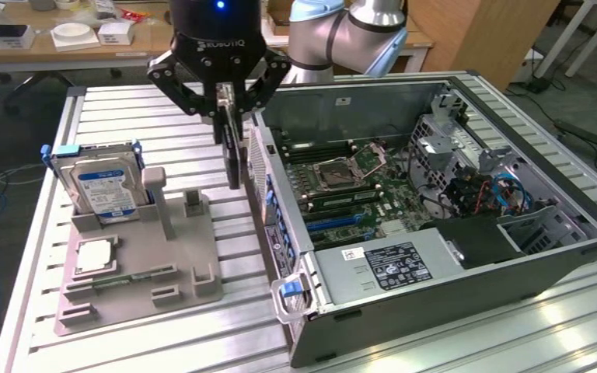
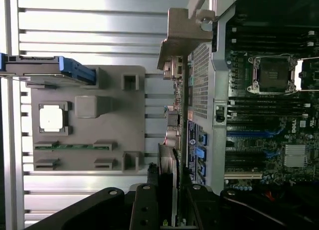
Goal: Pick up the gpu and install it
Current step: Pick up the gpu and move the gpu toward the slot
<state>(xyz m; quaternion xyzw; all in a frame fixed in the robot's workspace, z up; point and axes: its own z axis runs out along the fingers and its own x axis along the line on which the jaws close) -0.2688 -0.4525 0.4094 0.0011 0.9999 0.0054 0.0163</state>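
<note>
The slatted metal worktop (image 1: 547,326) carries everything; on it, toward the exterior view's right, lies the open computer case (image 1: 485,264), its motherboard (image 1: 350,186) bare and facing up; toward the exterior view's left sits a grey parts fixture (image 1: 190,264), well apart from nothing but just beside the case. A hard drive (image 1: 106,190) stands upright in the fixture's far corner.

The hand (image 1: 231,105) hovers over the gap between fixture and case; its fingers are drawn partway in and pinch the upper edge of the gpu (image 1: 234,159), which hangs edge-down, clear of the worktop and close against the case's outer wall (the wrist view shows the card edge-on, its silver bracket (image 2: 184,28) at the far end). Smaller still, a processor chip (image 1: 93,255) and a green memory stick (image 1: 133,277) lie in their fixture pockets, untouched.

The pickup looks done; the step in hand is the carry toward the case, and the install is not yet begun. By my reading, seating the card calls for clearing the case wall, then lining its lower edge along an expansion slot (image 1: 335,223) with the bracket toward the rear wall; a tilt there could jam it.
</note>
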